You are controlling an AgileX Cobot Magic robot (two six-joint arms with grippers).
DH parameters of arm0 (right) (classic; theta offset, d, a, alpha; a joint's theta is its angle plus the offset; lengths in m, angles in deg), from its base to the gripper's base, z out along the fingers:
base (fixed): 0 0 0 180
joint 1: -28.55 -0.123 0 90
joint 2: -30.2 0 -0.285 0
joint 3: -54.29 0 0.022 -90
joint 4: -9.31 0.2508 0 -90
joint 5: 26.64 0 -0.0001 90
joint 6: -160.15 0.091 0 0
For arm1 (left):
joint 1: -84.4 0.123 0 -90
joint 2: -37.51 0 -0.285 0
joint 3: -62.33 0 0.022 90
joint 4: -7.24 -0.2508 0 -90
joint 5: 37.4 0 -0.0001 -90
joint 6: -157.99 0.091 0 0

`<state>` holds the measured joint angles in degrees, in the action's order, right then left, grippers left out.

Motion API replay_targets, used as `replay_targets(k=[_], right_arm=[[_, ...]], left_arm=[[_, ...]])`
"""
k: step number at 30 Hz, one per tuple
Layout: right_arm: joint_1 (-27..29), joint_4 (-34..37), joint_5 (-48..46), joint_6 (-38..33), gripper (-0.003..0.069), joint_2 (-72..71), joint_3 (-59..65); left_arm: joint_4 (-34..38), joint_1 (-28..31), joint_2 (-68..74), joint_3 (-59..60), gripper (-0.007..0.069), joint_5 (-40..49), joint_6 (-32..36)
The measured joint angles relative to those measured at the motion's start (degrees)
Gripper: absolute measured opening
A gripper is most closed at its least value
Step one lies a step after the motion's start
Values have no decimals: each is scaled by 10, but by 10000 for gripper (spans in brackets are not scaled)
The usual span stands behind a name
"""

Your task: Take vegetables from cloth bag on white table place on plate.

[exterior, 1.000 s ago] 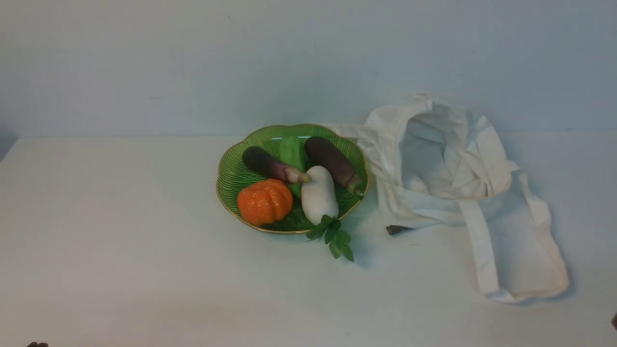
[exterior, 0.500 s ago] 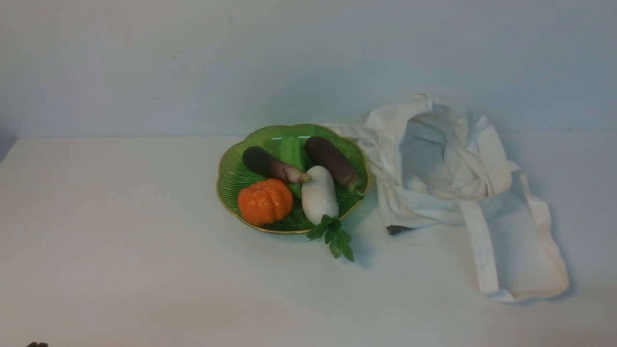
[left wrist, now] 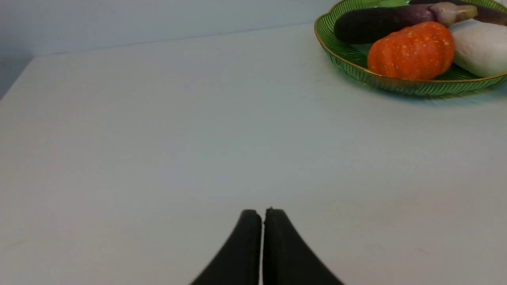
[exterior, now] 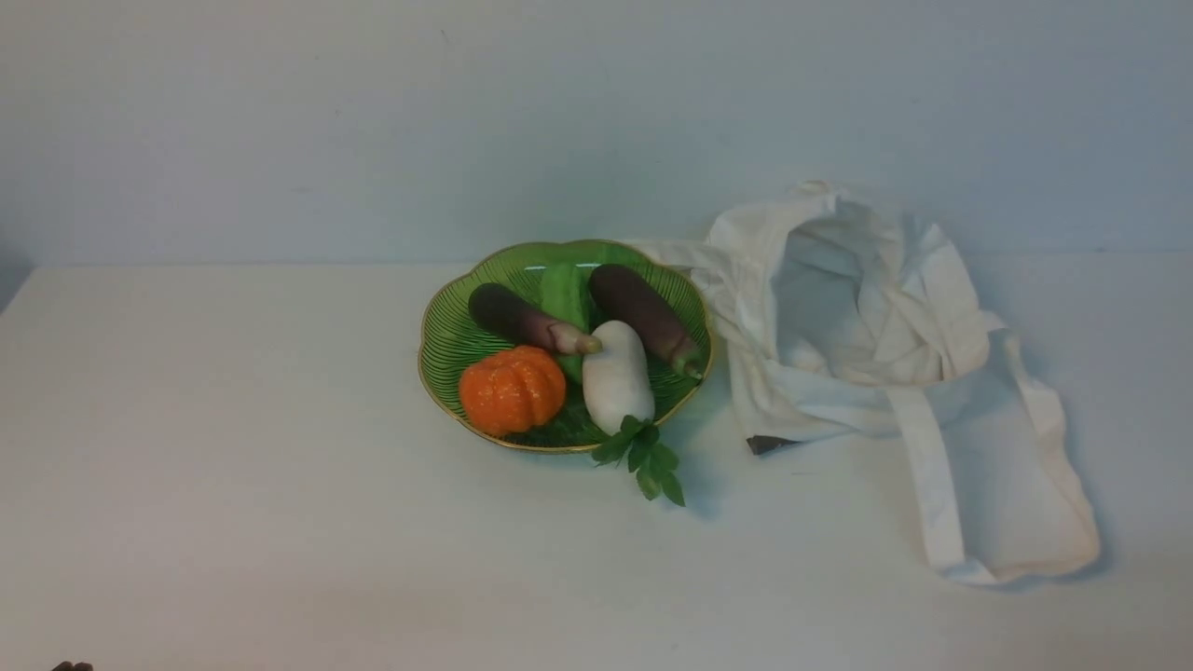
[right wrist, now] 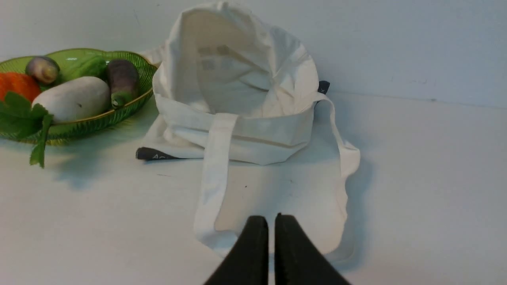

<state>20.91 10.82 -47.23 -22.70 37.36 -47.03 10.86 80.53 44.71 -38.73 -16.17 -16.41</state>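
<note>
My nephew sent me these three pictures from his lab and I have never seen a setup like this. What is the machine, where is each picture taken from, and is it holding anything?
It is a robot with two arms, each ending in a pair of black fingers. One picture looks forward from between the arms; the other two come from cameras on each wrist.

On the white table stands a green plate holding an eggplant with a pale tan stem tip, a second eggplant, an orange pumpkin and a white radish whose leaves hang over the rim. Beside the plate lies an open cloth bag; no vegetable shows inside it.

The left gripper and the right gripper are both shut with nothing between their fingers. Both are low at the near side of the table, away from the plate.
</note>
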Motion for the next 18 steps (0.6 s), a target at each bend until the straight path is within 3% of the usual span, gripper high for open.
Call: replay_targets(k=[18], right_arm=[[21, 0, 0, 0, 20, 0, 0]], left_arm=[[0, 0, 0, 0, -5, 0, 0]])
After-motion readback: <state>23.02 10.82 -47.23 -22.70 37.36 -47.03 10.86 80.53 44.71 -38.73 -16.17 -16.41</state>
